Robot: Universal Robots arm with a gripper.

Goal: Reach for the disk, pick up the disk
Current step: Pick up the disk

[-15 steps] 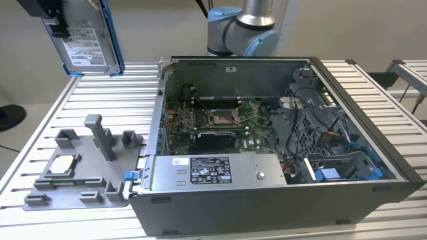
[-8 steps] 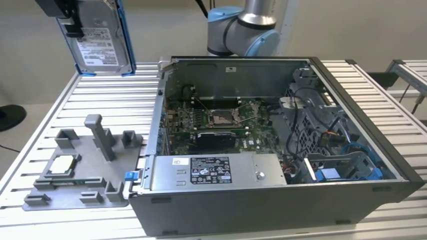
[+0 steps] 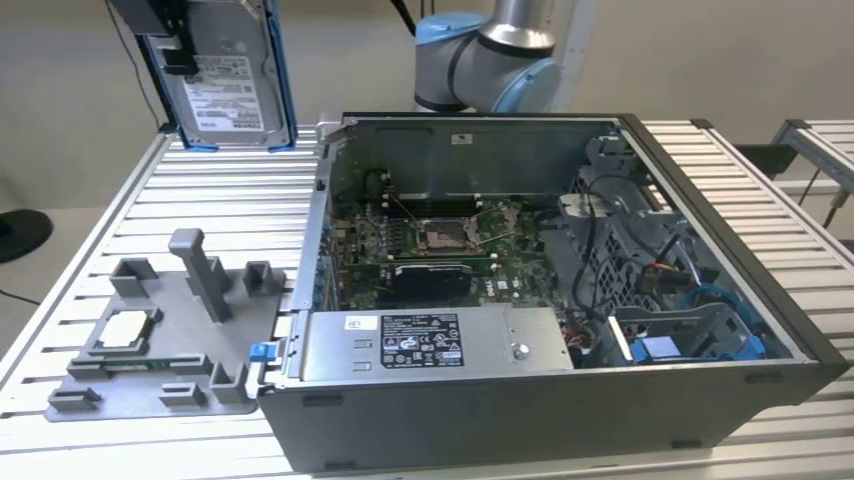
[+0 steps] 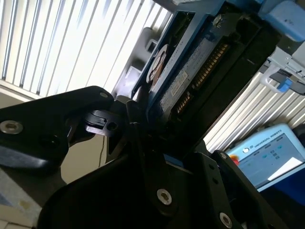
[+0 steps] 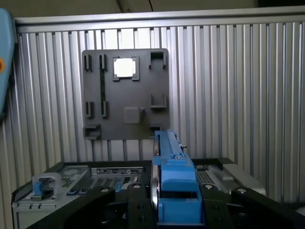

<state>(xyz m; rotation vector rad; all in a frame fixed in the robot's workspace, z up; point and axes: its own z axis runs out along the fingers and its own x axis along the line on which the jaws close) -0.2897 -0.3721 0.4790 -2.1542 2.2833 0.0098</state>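
Disk (image 3: 230, 80) upright at upper left of the exterior view, clamped between the fingers (image 3: 176, 50), raised above the desk (image 3: 120, 200).

The fixture (image 3: 147, 345) and computer case (image 3: 534, 410) sit on the bench (image 3: 774, 200), fixture at the exterior view's left; the disk (image 3: 234, 90) hangs above, behind it.

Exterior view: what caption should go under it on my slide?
The gripper holds the disk up above the slatted table, near the open computer case.
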